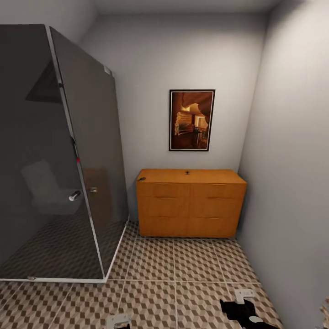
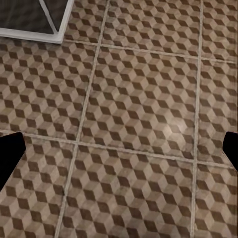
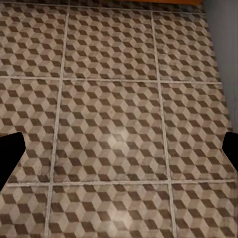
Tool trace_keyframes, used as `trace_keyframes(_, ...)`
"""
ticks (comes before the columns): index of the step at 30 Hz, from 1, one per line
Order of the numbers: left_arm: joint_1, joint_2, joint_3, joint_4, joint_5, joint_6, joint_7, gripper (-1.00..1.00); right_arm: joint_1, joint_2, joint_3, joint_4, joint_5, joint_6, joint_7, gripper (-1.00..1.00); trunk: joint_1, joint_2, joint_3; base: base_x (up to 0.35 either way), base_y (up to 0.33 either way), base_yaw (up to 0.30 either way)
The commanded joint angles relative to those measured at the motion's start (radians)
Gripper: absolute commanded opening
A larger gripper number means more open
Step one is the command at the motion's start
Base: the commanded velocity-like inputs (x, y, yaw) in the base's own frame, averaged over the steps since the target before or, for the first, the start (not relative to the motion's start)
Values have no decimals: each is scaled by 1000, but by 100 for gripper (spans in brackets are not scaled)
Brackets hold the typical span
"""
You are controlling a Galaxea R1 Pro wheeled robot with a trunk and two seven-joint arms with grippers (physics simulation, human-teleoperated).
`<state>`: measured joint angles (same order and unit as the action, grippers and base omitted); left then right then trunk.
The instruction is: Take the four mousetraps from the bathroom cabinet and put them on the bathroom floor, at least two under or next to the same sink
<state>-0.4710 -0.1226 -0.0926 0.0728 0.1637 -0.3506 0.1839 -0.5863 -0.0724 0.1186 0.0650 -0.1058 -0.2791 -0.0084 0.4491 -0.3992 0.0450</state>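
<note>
Ahead of both pincers, well apart from them, the cabinet (image 1: 191,203) stands against the far wall: a boxy orange-brown wooden chest with a flat top and two columns of drawers, all pushed in. Two small dark items sit on its top, one at the left front corner (image 1: 142,179) and one near the back middle (image 1: 187,172); they are too small to say what they are. The left gripper (image 1: 118,321) and the right gripper (image 1: 245,296) hang low over the bathroom floor (image 1: 183,278), each cut off by the lower edge of the head view. In each wrist view the black fingertips (image 2: 10,153) (image 3: 10,156) sit at opposite edges with bare tile between them, so both pincers are spread wide and hold nothing. The floor is large square tiles printed with brown, beige and cream cubes, split by pale grout lines. Beyond the left gripper stands a smoked-glass shower enclosure (image 1: 55,160) with a metal frame and round knob; a pale shape shows dimly through its glass. A framed picture (image 1: 192,120) in warm browns hangs above the cabinet.
</note>
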Motion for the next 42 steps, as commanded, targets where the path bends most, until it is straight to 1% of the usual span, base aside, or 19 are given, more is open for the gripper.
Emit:
trace_keyframes(1,-1,-1,-9,4,9,-7,1,100,-1,0,9,4,-10,-6,0,100,1,-1,0,269,-125,0)
trace_keyframes(12,-1,1,-9,5,9,-7,0,100,-1,0,9,4,-8,-7,0,100,1,-1,0,293,-39,0)
trace_keyframes(16,-1,1,-9,5,9,-8,-1,100,-1,0,9,4,-7,-6,0,100,1,-1,0,151,-4,0)
trace_keyframes(23,-1,0,-10,4,8,-8,-2,100,-1,0,9,4,-5,-6,0,100,1,-1,0,30,-1,0)
trace_keyframes(29,-1,-8,-9,4,13,-7,4,100,-1,0,9,4,-5,-6,1,100,1,-1,0,1,0,0)
trace_keyframes(42,-1,-9,-9,4,14,-8,5,100,-1,0,9,4,-4,-6,0,100,1,-1,0,0,0,0)
